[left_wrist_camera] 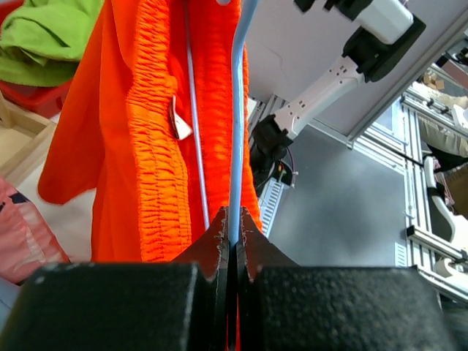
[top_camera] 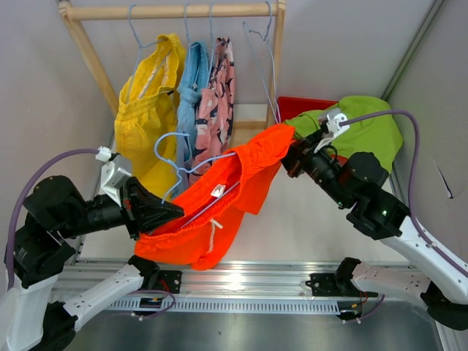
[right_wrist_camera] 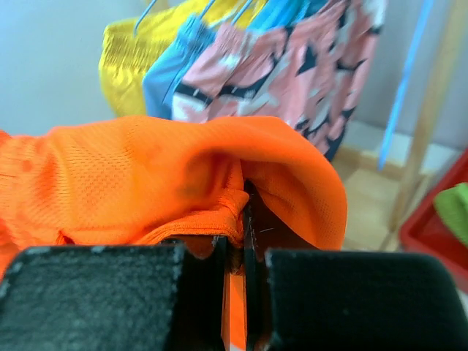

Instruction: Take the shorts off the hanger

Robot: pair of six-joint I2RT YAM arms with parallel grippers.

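Garment: orange shorts [top_camera: 219, 197] stretched between both hands above worktop [top_camera: 307, 227], waistband on light blue wire hanger [left_wrist_camera: 236, 146] | left hand [left_wrist_camera: 232, 234]: clamped on hanger wire | right hand [right_wrist_camera: 235, 248]: pinched shut on orange fabric | yellow shorts [top_camera: 146, 110], light blue shorts [top_camera: 194, 80], pink patterned shorts [top_camera: 219, 88]: hanging from wooden rail [top_camera: 168, 11] | lime green shorts [top_camera: 365, 124]: lying on red container [top_camera: 307, 102]

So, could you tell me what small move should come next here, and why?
Probably draw the right hand back toward the red bin: it is shut on the orange shorts, the left hand is shut on the hanger, and the shorts are not yet off the wire.
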